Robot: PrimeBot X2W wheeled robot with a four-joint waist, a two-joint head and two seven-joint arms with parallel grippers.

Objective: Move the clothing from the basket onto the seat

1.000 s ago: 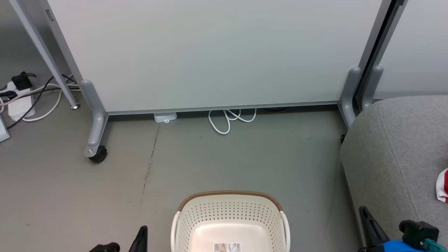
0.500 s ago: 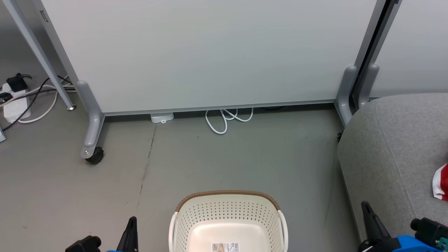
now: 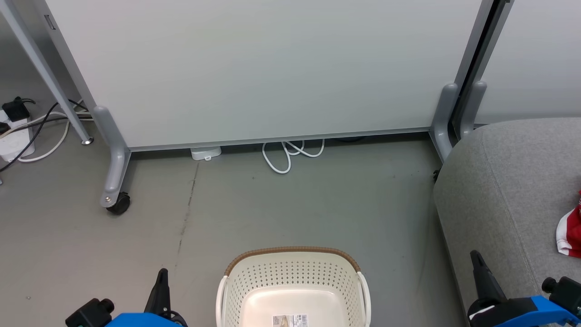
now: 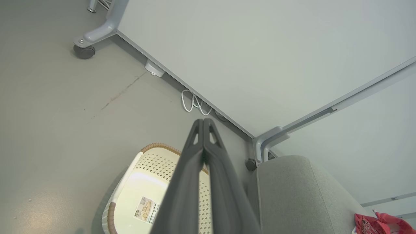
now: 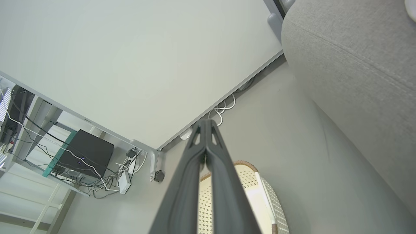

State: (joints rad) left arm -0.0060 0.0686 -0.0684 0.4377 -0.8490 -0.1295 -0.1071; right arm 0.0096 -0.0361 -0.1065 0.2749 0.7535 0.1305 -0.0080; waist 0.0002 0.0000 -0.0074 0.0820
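Clothing (image 3: pixel 571 227) lying on seat (image 3: pixel 499 190); basket (image 3: pixel 290 272) showing none inside. Left gripper (image 4: pixel 203 121), right gripper (image 5: pixel 205 121) pinched closed, holding nothing. Possible trouble: careless swing brushing clothing off seat, or tipping basket

Open floor (image 3: pixel 295 204) is seen btwn the basket (image 3: pixel 292 252) and the partition panel (image 3: pixel 263 68); room to pass is given there. The back is closed off wall-like by the panel, w/ grey legs at both ends: the left leg (image 3: pixel 114 159), on a caster, and the right legs (image 3: pixel 442 116), just beside the seat (image 3: pixel 508 181). A white cable loop (image 3: pixel 286 156) and a small white box (image 3: pixel 205 153) are laid on the floor at the panel's foot. A power strip (image 3: pixel 12 141) w/ cords is crowded in at far left. A strip of floor is left btwn basket and seat. The basket's mouth is open from above. The seat top is broad; red clothing (image 3: pixel 569 229) is laid near its right side.
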